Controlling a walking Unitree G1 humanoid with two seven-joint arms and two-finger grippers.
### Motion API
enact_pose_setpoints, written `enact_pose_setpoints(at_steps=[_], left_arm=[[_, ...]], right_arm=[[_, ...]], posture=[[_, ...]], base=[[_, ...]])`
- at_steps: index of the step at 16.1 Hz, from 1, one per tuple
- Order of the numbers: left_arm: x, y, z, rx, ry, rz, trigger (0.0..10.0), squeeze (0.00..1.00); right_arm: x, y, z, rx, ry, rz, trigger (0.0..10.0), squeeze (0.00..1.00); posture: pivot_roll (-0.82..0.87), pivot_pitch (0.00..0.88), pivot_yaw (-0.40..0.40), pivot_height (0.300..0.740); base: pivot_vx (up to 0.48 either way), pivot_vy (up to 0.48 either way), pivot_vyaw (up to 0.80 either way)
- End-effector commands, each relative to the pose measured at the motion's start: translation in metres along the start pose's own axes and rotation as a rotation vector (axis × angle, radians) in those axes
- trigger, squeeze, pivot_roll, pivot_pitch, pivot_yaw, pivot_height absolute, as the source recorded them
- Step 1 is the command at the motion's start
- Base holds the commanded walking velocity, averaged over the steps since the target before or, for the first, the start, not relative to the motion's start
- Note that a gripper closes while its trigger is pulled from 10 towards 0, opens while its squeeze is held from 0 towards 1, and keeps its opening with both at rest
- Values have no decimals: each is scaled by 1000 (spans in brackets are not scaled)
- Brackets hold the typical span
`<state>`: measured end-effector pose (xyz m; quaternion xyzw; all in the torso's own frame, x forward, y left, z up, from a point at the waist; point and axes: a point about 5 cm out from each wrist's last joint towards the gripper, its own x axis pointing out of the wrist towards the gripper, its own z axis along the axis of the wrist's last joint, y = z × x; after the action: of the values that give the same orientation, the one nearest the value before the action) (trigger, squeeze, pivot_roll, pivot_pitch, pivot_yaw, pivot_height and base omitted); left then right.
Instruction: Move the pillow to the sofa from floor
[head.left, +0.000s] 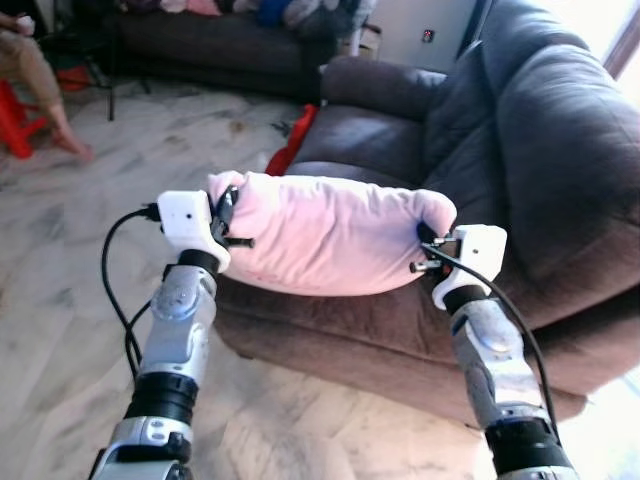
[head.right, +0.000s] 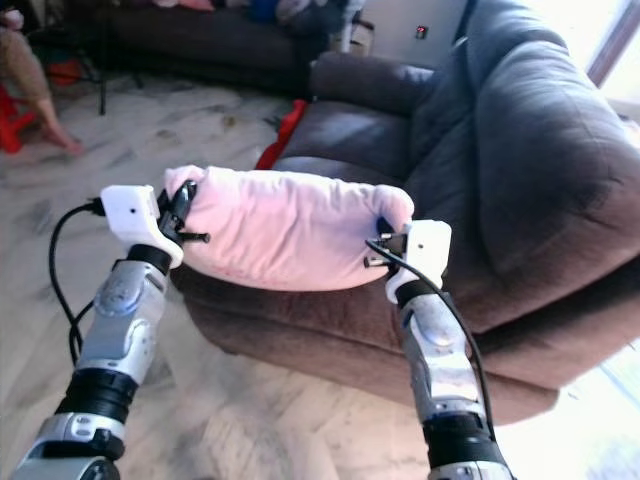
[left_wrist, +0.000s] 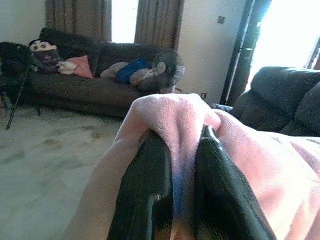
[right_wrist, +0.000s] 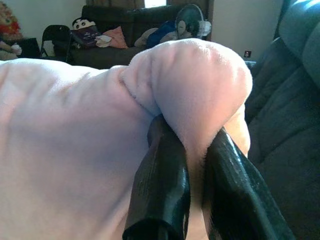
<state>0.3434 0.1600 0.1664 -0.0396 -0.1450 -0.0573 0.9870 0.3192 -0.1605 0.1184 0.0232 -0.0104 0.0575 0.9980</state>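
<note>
One pink pillow (head.left: 325, 232) is held off the floor, stretched between the two grippers in front of the seat of the dark sofa (head.left: 520, 170). The left gripper (head.left: 228, 212) is clamped on its left corner and the right gripper (head.left: 428, 240) on its right corner, both with fingers narrowed onto pinched fabric. A red cloth (head.left: 292, 140) lies on the floor (head.left: 70, 300) beside the sofa, a second sofa (head.left: 215, 45) stands against the far wall, and a person's leg (head.left: 45, 85) shows at far left.

Soft daylight, blown-out window glare
</note>
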Motion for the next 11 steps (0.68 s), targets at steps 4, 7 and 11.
enact_pose_setpoints(at_steps=[4,7,11], left_arm=[[3,-12,5,-13,-18,-50,10000,0],[3,-12,5,-12,-19,-49,10000,0],[4,-14,8,-13,-27,-56,10000,0]], right_arm=[[4,-2,21,-22,-95,-4,10000,0],[4,-3,19,-20,-86,-12,10000,0],[4,-3,20,-20,-91,-16,10000,0]], posture=[[13,0,-88,740],[13,0,-88,740],[15,0,-87,740]], base=[[327,0,-200],[329,0,0],[328,0,0]])
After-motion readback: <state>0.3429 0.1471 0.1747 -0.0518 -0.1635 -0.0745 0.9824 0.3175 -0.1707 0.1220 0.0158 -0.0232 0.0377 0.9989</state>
